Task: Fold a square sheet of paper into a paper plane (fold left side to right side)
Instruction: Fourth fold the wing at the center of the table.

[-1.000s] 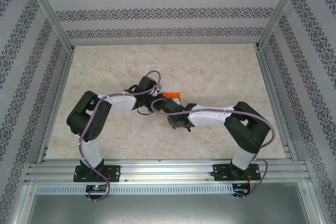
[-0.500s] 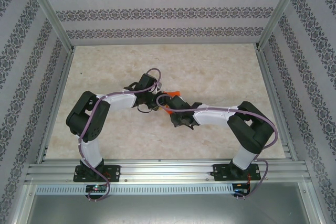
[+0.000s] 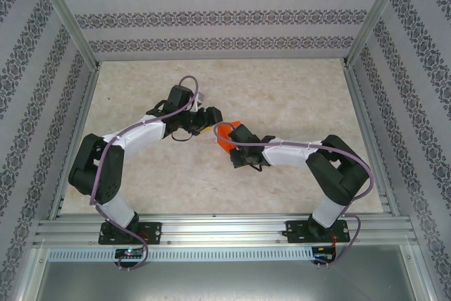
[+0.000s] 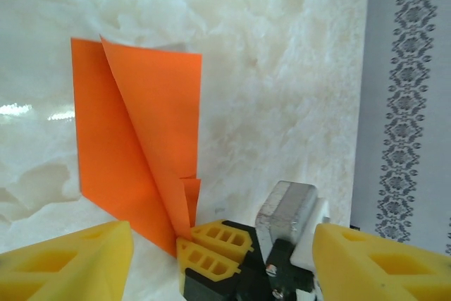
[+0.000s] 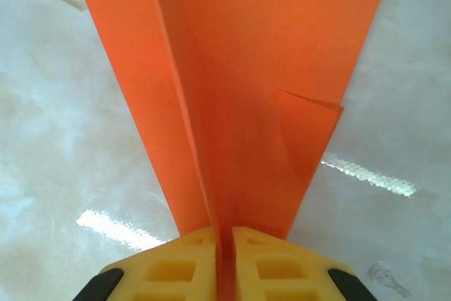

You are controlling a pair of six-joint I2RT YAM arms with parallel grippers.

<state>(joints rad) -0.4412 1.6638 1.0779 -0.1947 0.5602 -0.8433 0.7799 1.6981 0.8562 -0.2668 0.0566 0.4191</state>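
Observation:
The orange sheet of paper (image 5: 239, 68) is folded into several layers and lies on the table with its crease raised. My right gripper (image 5: 224, 259) is shut on its lower edge, with the creased layers fanning out from the pads. In the top view the paper (image 3: 225, 132) shows near the table's middle, with the right gripper (image 3: 230, 143) just below it. My left gripper (image 3: 209, 116) is just left of the paper, open and holding nothing. In the left wrist view the paper (image 4: 134, 139) spreads from the right gripper's yellow fingers (image 4: 211, 244), which sit between my left gripper's (image 4: 222, 248) wide-spread fingers.
The marbled beige table (image 3: 296, 96) is fenced by patterned walls (image 3: 211, 19) and aluminium posts. A metal rail (image 3: 225, 230) runs along the near edge by the arm bases. Both arms bend inward and meet near the middle.
The left arm has stretched out and its gripper has risen and shifted slightly left, off the paper. The right gripper still holds the paper low against the table, with more orange showing.

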